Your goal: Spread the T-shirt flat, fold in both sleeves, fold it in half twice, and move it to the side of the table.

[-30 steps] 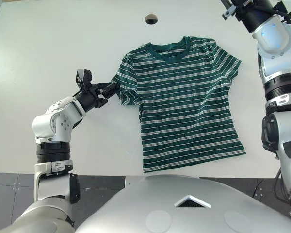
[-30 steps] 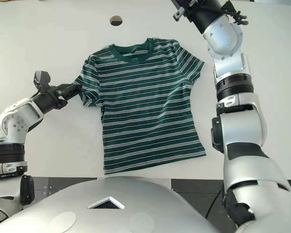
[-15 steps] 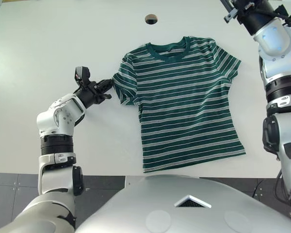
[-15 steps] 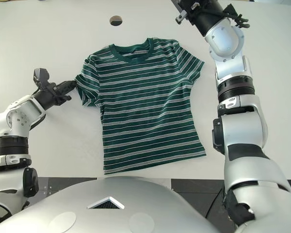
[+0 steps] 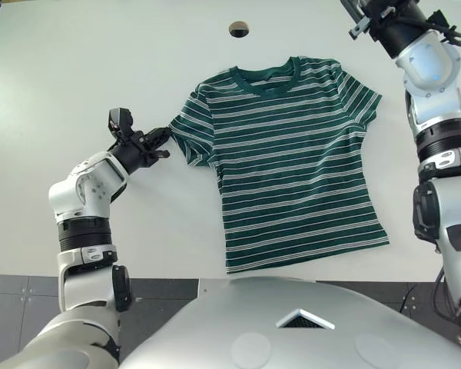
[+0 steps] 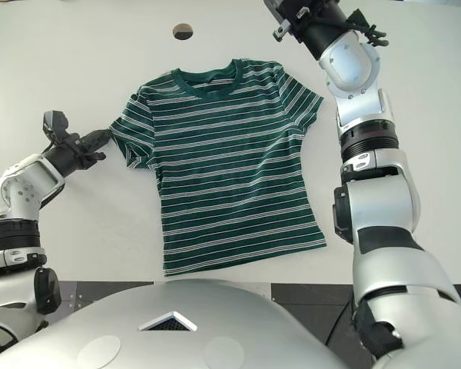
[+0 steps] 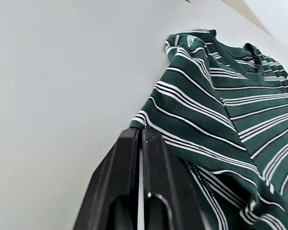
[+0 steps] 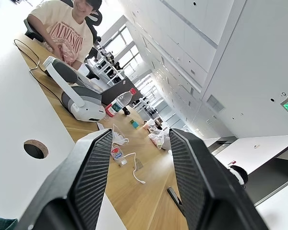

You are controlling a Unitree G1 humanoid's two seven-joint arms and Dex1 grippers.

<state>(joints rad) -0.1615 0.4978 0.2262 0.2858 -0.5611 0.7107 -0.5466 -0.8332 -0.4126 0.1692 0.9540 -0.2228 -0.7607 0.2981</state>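
A dark green T-shirt [image 5: 292, 154] with white stripes lies face up on the white table [image 5: 77, 61], collar toward the far edge. My left gripper [image 5: 163, 137] sits low at the shirt's left side, shut on the hem of the left sleeve [image 7: 182, 91]; its closed fingertips [image 7: 137, 136] pinch the sleeve's edge. The right sleeve [image 5: 361, 100] lies spread out. My right gripper [image 8: 140, 136] is held high past the shirt's far right corner, open with nothing between its fingers, pointing out into the room.
A round cable hole [image 5: 239, 29] is set in the table beyond the collar. Bare tabletop stretches to the left of the shirt and along the front edge [image 5: 177, 273].
My left gripper has drawn back to the left with the sleeve hem, stretching the left sleeve outward. The right arm has barely shifted.
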